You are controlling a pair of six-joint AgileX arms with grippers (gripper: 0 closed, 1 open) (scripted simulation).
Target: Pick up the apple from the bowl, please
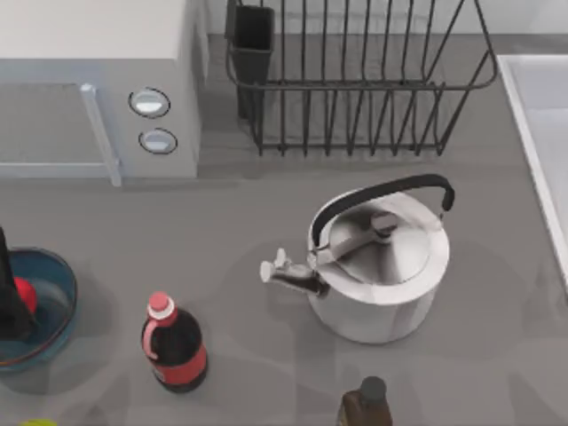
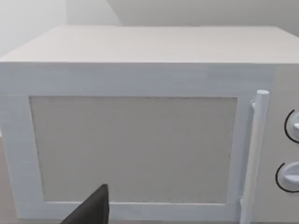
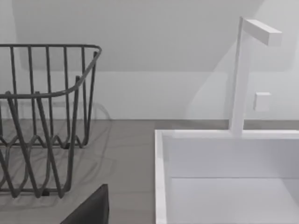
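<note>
We are looking down on a grey bench point(image 1: 266, 222). At its left edge, toward the front, a blue bowl point(image 1: 55, 311) is sitting, partly cut off by the frame. The red apple point(image 1: 26, 295) is lying inside the bowl, against its left side.

Our left gripper point(image 1: 9, 293) is reaching down into the bowl as a dark upright shape at the very left edge, touching or just beside the apple and covering part of it. We cannot tell whether its fingers are spread or closed on the fruit. In the left wrist view one dark finger point(image 2: 91, 210) is poking up in front of the white microwave point(image 2: 140, 126), so the wrist camera is facing the microwave door rather than down into the bowl.

Our right arm is sitting parked. Its wrist view is showing one dark finger point(image 3: 91, 210), the wire rack point(image 3: 42, 116) and the white sink point(image 3: 224, 177) with its tap point(image 3: 243, 70). We cannot tell how that gripper's fingers are standing.

The microwave is occupying the bench's back left corner, the rack the back middle, and the sink the right edge. A steel kettle point(image 1: 382, 266) is standing near the middle. A cola bottle point(image 1: 173, 346) is standing near the front, just right of the bowl. A brown bottle point(image 1: 366, 404) is standing at the front edge.
</note>
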